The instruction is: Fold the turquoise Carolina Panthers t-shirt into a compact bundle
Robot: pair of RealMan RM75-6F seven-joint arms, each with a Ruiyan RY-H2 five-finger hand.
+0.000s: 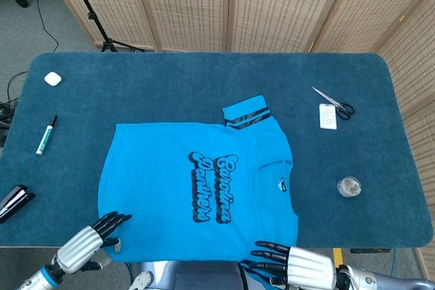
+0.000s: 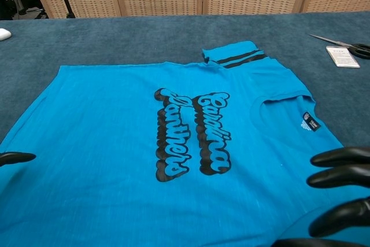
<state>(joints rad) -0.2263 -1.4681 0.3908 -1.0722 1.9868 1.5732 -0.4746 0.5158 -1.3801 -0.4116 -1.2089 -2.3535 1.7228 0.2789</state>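
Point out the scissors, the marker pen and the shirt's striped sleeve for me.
scissors point(image 1: 338, 102): head view, near the blades' pivot.
marker pen point(image 1: 45, 134): head view, mid-barrel.
striped sleeve point(image 1: 246, 113): head view, on the dark stripes of the t-shirt's far sleeve.

wicker screen panels point(image 1: 231, 5), grey carpet floor point(image 1: 27, 32)
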